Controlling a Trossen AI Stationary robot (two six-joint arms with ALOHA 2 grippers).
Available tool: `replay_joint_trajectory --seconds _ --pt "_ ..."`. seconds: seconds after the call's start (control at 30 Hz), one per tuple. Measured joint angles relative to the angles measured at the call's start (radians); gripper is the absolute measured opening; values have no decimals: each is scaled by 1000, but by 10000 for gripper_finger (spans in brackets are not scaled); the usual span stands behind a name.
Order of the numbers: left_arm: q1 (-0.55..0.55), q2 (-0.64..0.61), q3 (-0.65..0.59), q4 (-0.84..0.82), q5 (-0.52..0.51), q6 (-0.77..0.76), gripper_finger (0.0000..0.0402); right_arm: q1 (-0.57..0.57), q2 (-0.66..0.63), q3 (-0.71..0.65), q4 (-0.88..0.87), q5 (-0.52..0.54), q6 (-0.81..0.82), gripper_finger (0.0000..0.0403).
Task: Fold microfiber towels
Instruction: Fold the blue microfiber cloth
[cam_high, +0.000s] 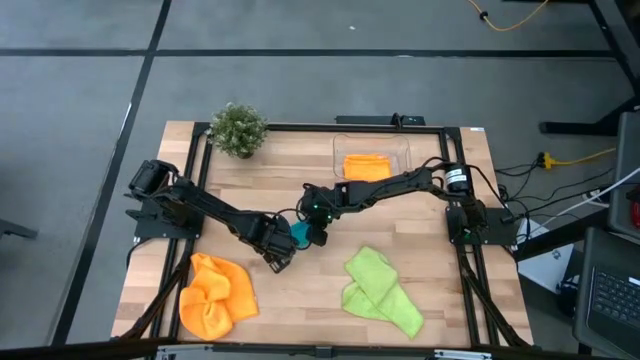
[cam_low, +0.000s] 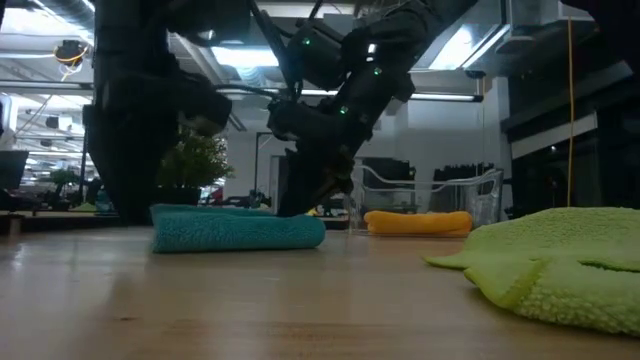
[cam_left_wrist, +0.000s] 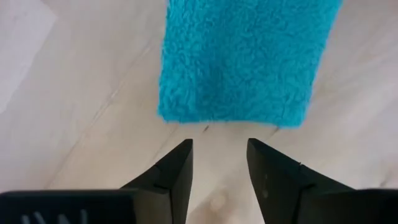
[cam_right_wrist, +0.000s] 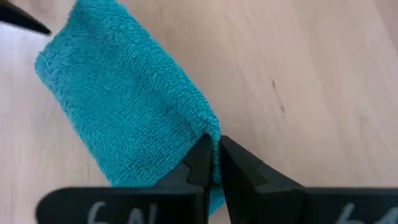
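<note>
A teal towel (cam_high: 298, 235) lies folded into a narrow strip on the middle of the table, flat on the wood (cam_low: 240, 230). My left gripper (cam_left_wrist: 219, 152) points down just off one short end of the teal towel (cam_left_wrist: 242, 56), open, with bare wood between its fingers. My right gripper (cam_right_wrist: 215, 155) is at the towel's other end, shut on its edge. A lime green towel (cam_high: 380, 290) lies crumpled at the near right. An orange towel (cam_high: 215, 295) lies crumpled at the near left. A second orange towel (cam_high: 367, 165) lies folded in the clear tub. My right gripper pinches the teal towel's long edge (cam_right_wrist: 210, 127) near one corner between its two fingertips. The fingers slant down from the table's far right side. The towel lies flat on the table under them; how many layers are caught cannot be told.
The clear plastic tub (cam_high: 400, 150) stands at the far middle right, and a small potted plant (cam_high: 240, 128) at the far left. Both arms cross over the table's middle. Bare wood shows between the green and orange towels at the near edge.
</note>
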Motion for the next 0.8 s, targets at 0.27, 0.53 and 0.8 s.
replay_joint_trajectory --seconds 0.27,0.53,0.8 --pt "0 -123 0 -38 2 -33 143 0 -2 19 -4 -3 -11 33" --pt "-1 -111 1 269 -104 167 137 1 -2 19 -4 -3 -30 33" --pt "34 4 0 228 -237 244 136 0 -2 18 -5 3 11 33"
